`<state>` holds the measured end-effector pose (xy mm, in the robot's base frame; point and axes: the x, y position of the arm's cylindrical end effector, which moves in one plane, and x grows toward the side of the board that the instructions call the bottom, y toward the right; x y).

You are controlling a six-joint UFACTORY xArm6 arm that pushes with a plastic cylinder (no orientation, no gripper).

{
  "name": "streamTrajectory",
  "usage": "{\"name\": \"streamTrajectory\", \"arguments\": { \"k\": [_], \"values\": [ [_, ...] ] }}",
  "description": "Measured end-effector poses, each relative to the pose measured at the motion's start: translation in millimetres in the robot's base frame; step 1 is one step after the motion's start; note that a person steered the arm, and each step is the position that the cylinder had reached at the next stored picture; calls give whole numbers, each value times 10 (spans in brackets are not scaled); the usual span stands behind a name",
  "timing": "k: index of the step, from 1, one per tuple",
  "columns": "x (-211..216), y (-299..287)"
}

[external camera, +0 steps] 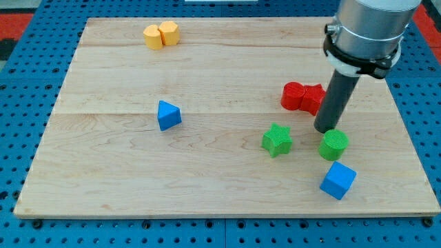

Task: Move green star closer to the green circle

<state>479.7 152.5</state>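
Behind my rod, the red blocks [303, 96] are partly covered, their shapes unclear. My tip [324, 130], holding nothing, moves just behind the green circle [333, 145]; the green star [277, 140] lies near its left on pale wood.

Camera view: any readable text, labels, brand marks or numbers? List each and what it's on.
None. No readable text, label, brand or number on the wooden board, the green star, the green circle, the other blocks, the blue pegboard or the rod above my tip.
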Motion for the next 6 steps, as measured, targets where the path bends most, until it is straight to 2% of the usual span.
{"name": "streamTrajectory", "arguments": {
  "k": [1,2,3,4,5,6],
  "values": [
    [-347,-640],
    [-184,-1087],
    [321,-667],
    [360,-215],
    [24,-648],
    [-557,-741]
  ]
}}
